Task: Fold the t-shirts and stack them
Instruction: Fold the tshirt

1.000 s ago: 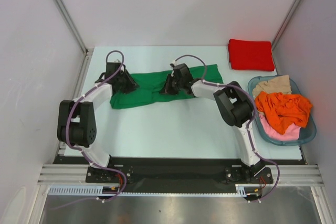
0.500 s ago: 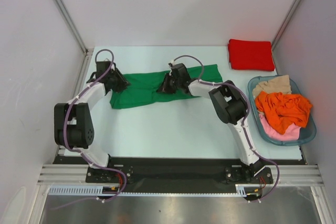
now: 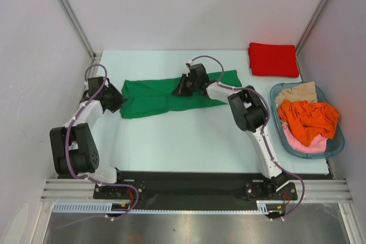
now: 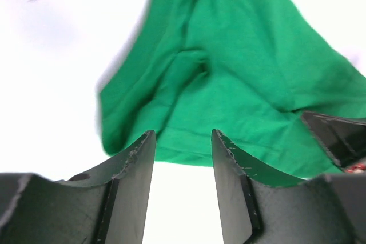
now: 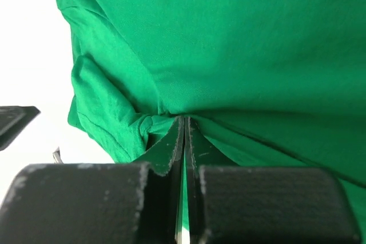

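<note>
A bright green t-shirt [image 3: 146, 98] lies stretched left to right across the far middle of the table. My left gripper [image 3: 116, 100] stands open just off the shirt's left edge, with nothing between its fingers [image 4: 182, 135]; the green cloth [image 4: 240, 72] lies ahead of it. My right gripper [image 3: 178, 91] is shut on a pinched fold of the green t-shirt [image 5: 229, 44] near its middle, the jaws pressed together on cloth [image 5: 185, 119]. A red t-shirt [image 3: 273, 59] lies folded at the far right corner.
A blue basket [image 3: 337, 144] at the right edge holds an orange garment [image 3: 309, 119], a beige one [image 3: 296, 92] and a pink one [image 3: 303, 144]. White walls and metal frame posts enclose the table on three sides.
My left gripper has let go of the shirt's left part, opened, and drawn back to the left off the cloth. The right gripper has stayed shut on the shirt, shifting slightly toward the back.
</note>
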{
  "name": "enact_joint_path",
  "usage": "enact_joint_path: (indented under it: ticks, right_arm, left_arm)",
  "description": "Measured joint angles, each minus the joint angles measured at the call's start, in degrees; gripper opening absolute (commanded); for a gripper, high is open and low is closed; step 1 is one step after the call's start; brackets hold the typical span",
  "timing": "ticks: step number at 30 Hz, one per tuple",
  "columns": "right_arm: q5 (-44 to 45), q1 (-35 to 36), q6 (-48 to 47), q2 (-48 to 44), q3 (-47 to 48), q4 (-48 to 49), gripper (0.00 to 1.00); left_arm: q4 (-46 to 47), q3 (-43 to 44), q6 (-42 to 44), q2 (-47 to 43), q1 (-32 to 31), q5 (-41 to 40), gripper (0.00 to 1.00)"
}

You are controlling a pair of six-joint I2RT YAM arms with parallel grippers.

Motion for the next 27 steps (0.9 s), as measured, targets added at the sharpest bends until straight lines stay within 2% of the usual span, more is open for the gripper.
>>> enact_joint_path:
  ticks: [1,2,5,11,19,27]
  right_arm:
    - [-0.46,-0.17,-0.13,0.0,0.17,-0.33,0.07]
    - [-1.18,-0.37,-0.37,0.0,0.22,-0.57,0.15]
    - [-2.69,-0.83,-1.64,-0.11,0.15,-1.81,0.26]
    - [-6.93,-0.35,-3.8,-2.14,-0.76,-5.33,0.31]
    - [-9.77,2.93,-4.11,-3.5,-1.7,-4.94,0.33]
    - [-11.13,3.52,-4.31,-3.5,-1.73,-4.87,0.4]
  left_arm:
    - [-0.2,-0.48,-0.02,0.04,0.59,0.26,0.46]
    - [-0.33,-0.74,-0.02,0.17,0.83,0.76,0.45]
    - [0.07,-1.38,-0.11,1.57,0.87,2.89,0.39]
    - [0.2,-2.51,-0.15,4.2,0.87,4.55,0.36]
    - [2.8,-2.54,-0.35,6.86,0.87,4.76,0.38]
    - [5.4,-3.04,-0.7,10.19,0.76,5.42,0.38]
